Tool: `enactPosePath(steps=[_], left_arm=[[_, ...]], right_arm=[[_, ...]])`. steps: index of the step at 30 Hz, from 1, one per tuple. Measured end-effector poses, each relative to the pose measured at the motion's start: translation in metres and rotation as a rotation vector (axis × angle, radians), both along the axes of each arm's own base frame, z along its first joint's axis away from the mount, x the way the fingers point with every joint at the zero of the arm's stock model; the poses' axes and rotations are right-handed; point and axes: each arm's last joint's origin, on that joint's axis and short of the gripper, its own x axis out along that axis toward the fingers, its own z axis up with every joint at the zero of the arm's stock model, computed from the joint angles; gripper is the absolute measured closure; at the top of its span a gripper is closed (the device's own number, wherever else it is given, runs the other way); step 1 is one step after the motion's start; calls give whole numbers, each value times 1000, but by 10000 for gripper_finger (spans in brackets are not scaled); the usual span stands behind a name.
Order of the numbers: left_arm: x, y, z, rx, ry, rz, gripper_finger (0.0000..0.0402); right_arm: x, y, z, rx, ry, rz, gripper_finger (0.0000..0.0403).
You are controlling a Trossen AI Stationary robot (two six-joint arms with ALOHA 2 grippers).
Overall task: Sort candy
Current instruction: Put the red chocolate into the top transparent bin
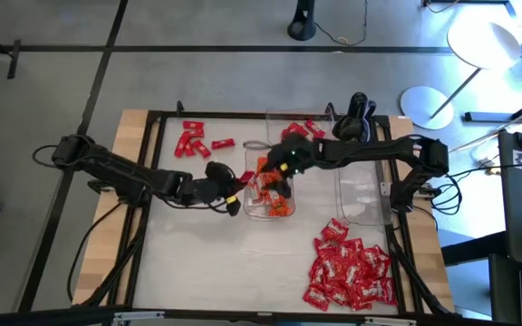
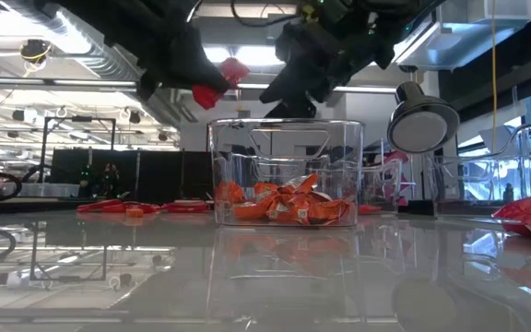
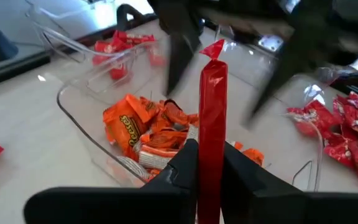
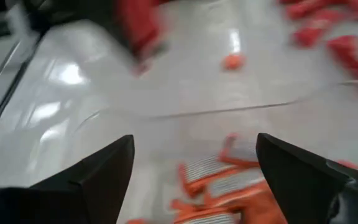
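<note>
Left tool (image 3: 209, 163) clamped on a red candy (image 3: 212, 118), raised beside the clear tray (image 1: 248, 206) – right tool (image 4: 194, 168) fingers apart above orange candies (image 2: 284, 205) inside it; red pile (image 1: 350, 270) on table (image 1: 198, 263).

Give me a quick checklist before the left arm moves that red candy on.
1. Left gripper shut on the red candy: ok.
2. Candy sits firmly between the fingers, standing upright: ok.
3. Right gripper open above the tray of orange candy, holding nothing: ok.
4. The two arms close together over that tray, path free: not ok.
5. Which tray takes red candy: cannot tell.
</note>
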Motion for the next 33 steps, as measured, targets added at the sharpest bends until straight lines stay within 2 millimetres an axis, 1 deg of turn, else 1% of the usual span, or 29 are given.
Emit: enactPosePath(steps=[3,5,9,11,15,18,21,25,30,33], left_arm=[[0,-5,1,14,-29,7,361],[0,-6,3,24,-41,0,361],[2,-7,7,44,-74,-14,369],[3,-7,8,60,-82,-23,370],[3,-7,9,97,-68,-40,362],[2,-10,9,114,-58,-55,359],[2,-11,9,125,-57,-67,364],[3,-11,10,135,-60,-81,367],[3,-11,10,135,-58,-83,355],[3,-11,10,132,-60,-82,353]], right_arm=[[3,13,2,-41,-28,63,76],[5,17,4,-52,-59,74,83],[9,16,11,-64,-141,75,98],[12,16,10,-69,-175,76,104],[14,16,12,-66,-205,89,117],[13,17,16,-43,-236,134,128],[14,19,22,-21,-289,187,140],[15,19,26,-26,-329,190,157],[17,19,33,-42,-406,191,185],[19,19,32,-44,-419,191,213]])
